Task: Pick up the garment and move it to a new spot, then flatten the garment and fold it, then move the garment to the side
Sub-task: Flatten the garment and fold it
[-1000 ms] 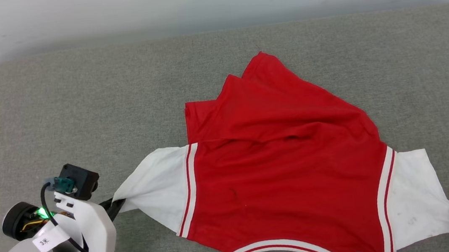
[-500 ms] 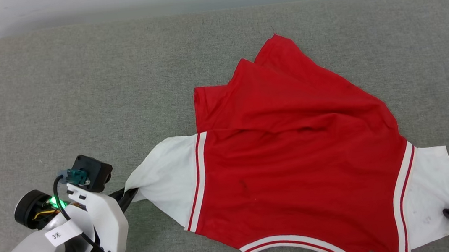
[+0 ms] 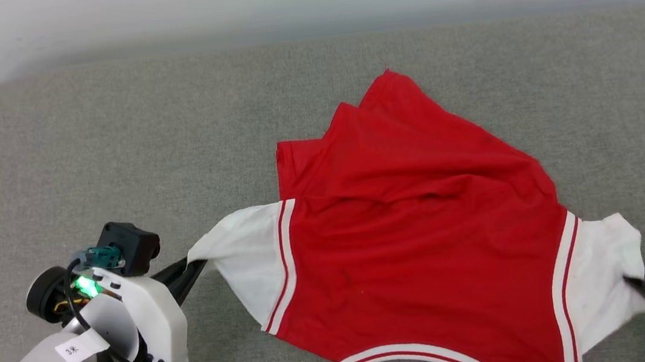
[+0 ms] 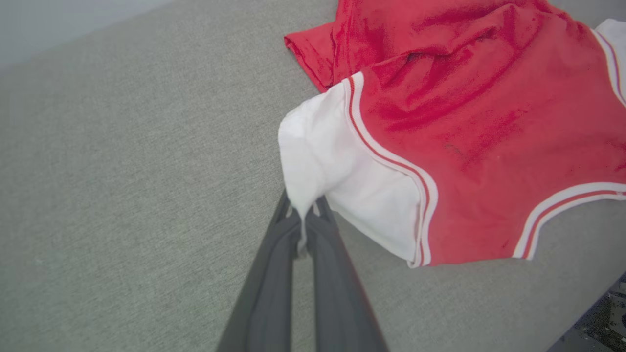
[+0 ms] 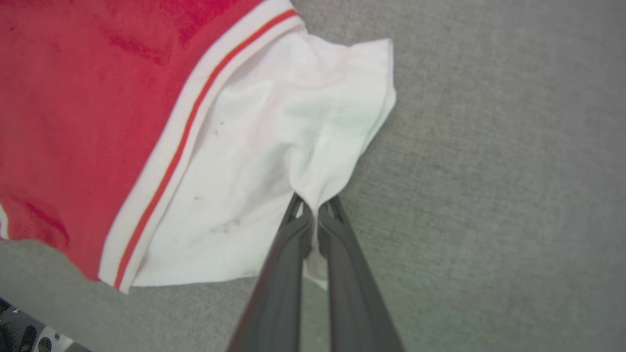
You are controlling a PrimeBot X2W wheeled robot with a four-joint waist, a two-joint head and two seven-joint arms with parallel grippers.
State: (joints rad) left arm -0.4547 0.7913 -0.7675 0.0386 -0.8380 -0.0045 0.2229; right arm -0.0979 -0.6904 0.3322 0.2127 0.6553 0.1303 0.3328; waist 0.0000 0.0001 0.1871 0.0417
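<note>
Garment [image 3: 420, 242] lies on the grey cushion [image 3: 111, 138], a little right of its middle, plain red side up (no lettering is visible) and the far part creased into folds. The left gripper [image 4: 303, 217] is pressed together on the tip of the white left sleeve [image 4: 342, 166], and the right gripper [image 5: 313, 212] pinches the tip of the right sleeve [image 5: 274, 146] in the same way. I think the two grips are taken at opposite ends so that the arms can lift the garment and it hangs spread between them, not bunched. Both pinches hold little cloth, so a quick pull may let a sleeve slip out.
</note>
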